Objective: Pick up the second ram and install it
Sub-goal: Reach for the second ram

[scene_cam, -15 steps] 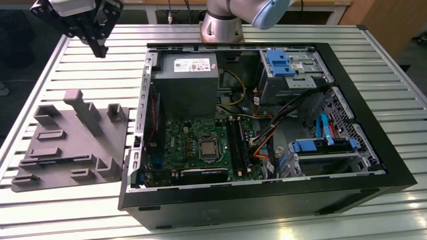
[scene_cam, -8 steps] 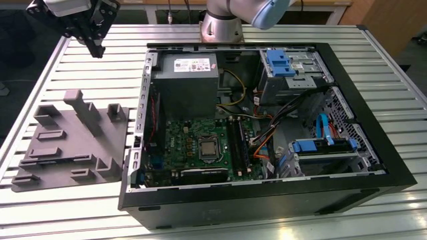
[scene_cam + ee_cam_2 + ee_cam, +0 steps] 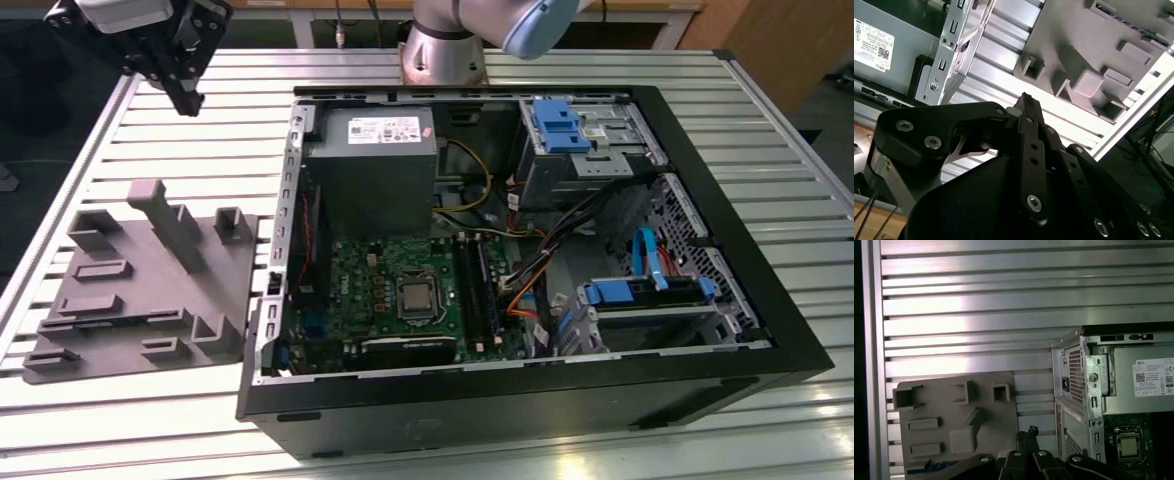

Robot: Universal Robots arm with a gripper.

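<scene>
Exterior view: gripper (image 3: 187, 98) over the slatted table (image 3: 227, 150) near the grey tray (image 3: 120, 300), closed, empty.

An open computer case (image 3: 534, 395) sits on the desk (image 3: 787, 150), a moulded tray (image 3: 134, 300) beside it on the exterior view's left, the gripper (image 3: 187, 103) hanging beyond the tray.

Slatted aluminium table (image 3: 787, 150) — wooden cabinet (image 3: 790, 45) behind, dark floor (image 3: 30, 110) beside.
</scene>
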